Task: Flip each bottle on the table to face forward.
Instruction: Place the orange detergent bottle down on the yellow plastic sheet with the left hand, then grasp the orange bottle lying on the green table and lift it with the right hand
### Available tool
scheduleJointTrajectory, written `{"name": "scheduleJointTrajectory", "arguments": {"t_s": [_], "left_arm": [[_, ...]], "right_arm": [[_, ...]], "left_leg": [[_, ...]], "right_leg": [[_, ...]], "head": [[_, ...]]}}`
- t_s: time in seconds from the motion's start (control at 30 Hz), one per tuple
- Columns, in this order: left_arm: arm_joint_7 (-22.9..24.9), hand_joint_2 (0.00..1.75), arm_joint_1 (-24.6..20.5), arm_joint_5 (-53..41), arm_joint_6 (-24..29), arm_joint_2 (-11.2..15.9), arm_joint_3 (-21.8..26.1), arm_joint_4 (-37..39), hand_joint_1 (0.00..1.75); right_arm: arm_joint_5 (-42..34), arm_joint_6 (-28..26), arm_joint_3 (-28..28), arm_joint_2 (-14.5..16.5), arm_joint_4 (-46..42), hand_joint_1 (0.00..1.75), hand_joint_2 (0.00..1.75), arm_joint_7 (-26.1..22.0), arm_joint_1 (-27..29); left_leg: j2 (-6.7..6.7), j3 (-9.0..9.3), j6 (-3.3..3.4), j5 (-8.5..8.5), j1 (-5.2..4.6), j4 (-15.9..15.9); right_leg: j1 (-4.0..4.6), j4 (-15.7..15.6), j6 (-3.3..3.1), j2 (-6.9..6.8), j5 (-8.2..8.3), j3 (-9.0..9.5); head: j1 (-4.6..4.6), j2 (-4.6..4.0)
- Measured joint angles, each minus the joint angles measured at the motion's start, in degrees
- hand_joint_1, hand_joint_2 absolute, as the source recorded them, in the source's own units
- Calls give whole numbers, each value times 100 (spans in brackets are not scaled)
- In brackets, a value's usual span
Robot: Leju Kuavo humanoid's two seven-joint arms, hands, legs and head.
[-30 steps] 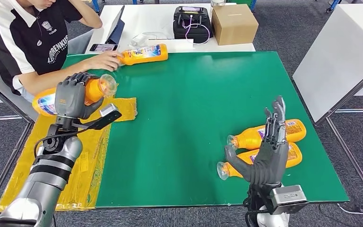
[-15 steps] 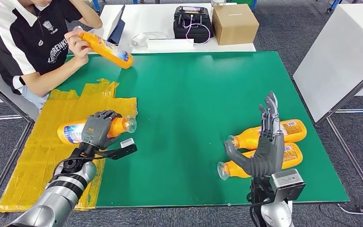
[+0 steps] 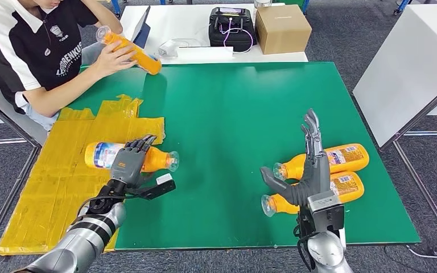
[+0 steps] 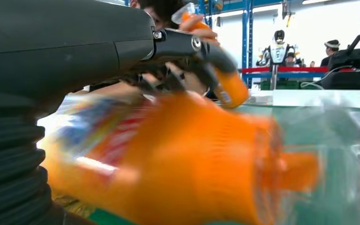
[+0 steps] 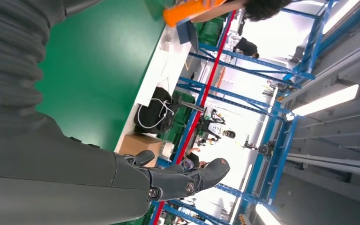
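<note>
- Since the earlier frames the left hand (image 3: 130, 165) has come down with its orange bottle (image 3: 126, 157), from high beside the person to low over the green mat (image 3: 227, 114); the person (image 3: 40, 51) has lifted another bottle (image 3: 131, 50) off the mat and now holds it in one hand.
- The left hand has its dark fingers wrapped over the middle of the orange bottle and is letting it go. The bottle lies flat, just at the near-left edge of the green mat, where the yellow sheet (image 3: 51, 182) meets it.
- This bottle has an orange body, a blue and white label toward the yellow sheet, and a clear cap pointing to the middle of the mat.
- In the left wrist view the same bottle (image 4: 178, 159) is strongly blurred; the label cannot be read, and I cannot tell if the bottle touches the surface.
- The right hand (image 3: 307, 170) stands upright over the near-right part of the mat, with fingers straight and apart, holding nothing.
- Behind it two more orange bottles lie side by side on the mat, the farther one (image 3: 333, 159) and the nearer one (image 3: 318, 193), caps toward the mat centre. The hand hides part of both.
- Beyond the far edge of the mat stand a black bag (image 3: 231, 25) and a cardboard box (image 3: 281, 27).
</note>
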Motion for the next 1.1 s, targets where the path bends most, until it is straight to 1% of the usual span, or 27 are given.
{"name": "scheduleJointTrajectory", "arguments": {"t_s": [0.13, 0.33, 0.47, 0.53, 0.6, 0.67, 0.73, 0.8, 0.87, 0.97, 1.1], "left_arm": [[59, 175, -53, 117, -104, 0, -3, 85, 0], [-57, 175, -143, 543, -779, -1, 16, 181, 0], [-114, 175, -184, 646, -797, -5, 41, 203, 0], [-329, 175, -166, 882, -699, -16, 85, 189, 0], [-746, 175, -88, 1331, -583, -36, 169, 64, 0], [-1197, 175, 108, 1951, -607, -68, 255, -357, 0], [-1483, 175, 412, 2563, -793, -107, 308, -1105, 0], [-1597, 175, 725, 2965, -933, -135, 325, -1942, 0], [-1628, 175, 963, 3135, -987, -152, 333, -2637, 0], [-1684, 175, 1182, 3243, -1016, -166, 361, -3319, 0], [-2021, 175, 1437, 3694, -950, -195, 409, -4048, 0]], "right_arm": [[128, -15, 28, 3, 68, 0, 175, 12, -37], [297, -26, 78, 16, 149, 0, 175, 46, -78], [353, -24, 85, 32, 187, 0, 175, 88, -105], [414, -30, 85, 34, 204, 0, 175, 96, -108], [539, -80, 85, 34, 219, 0, 175, 97, -106], [753, -198, 84, 27, 221, 0, 175, 98, -97], [1035, -338, 75, -1, 201, 0, 175, 113, -68], [1318, -456, 60, -49, 159, 0, 175, 148, -33], [1492, -519, 41, -102, 115, 0, 175, 184, -13], [1611, -558, 22, -156, 73, 0, 175, 222, -3], [2011, -655, -9, -274, 39, 0, 175, 414, -3]], "left_leg": [[0, 0, 0, 0, 0, 0], [-1, 0, 1, 0, 0, 0], [-1, 1, 1, 1, -1, 0], [-1, 1, 1, 1, -1, 0], [-1, 1, 1, 1, -1, 0], [0, 1, 1, 0, -1, 1], [1, 0, 1, 0, -1, 1], [1, -2, 1, -2, -1, 1], [1, -3, 2, -4, -1, 1], [0, -3, 2, -4, -1, 1], [1, -2, 2, -2, -1, 1]], "right_leg": [[0, 0, 0, 0, 0, 0], [0, 0, 0, 0, 0, 2], [-1, 0, 0, -1, 0, 4], [-1, 0, 0, 0, 0, 3], [-1, 0, 0, 0, 0, 2], [-1, 0, 0, 0, 0, 0], [-1, 0, 0, 0, 0, -1], [-2, -1, 1, 0, -1, -3], [-2, -2, 1, 0, -1, -4], [-2, -2, 1, 0, -1, -3], [-1, -2, 0, 0, 0, -2]], "head": [[1, 0], [1, 0], [1, 0], [1, 0], [1, 0], [0, 0], [1, 0], [1, 0], [1, 0], [1, 0], [1, 0]]}}
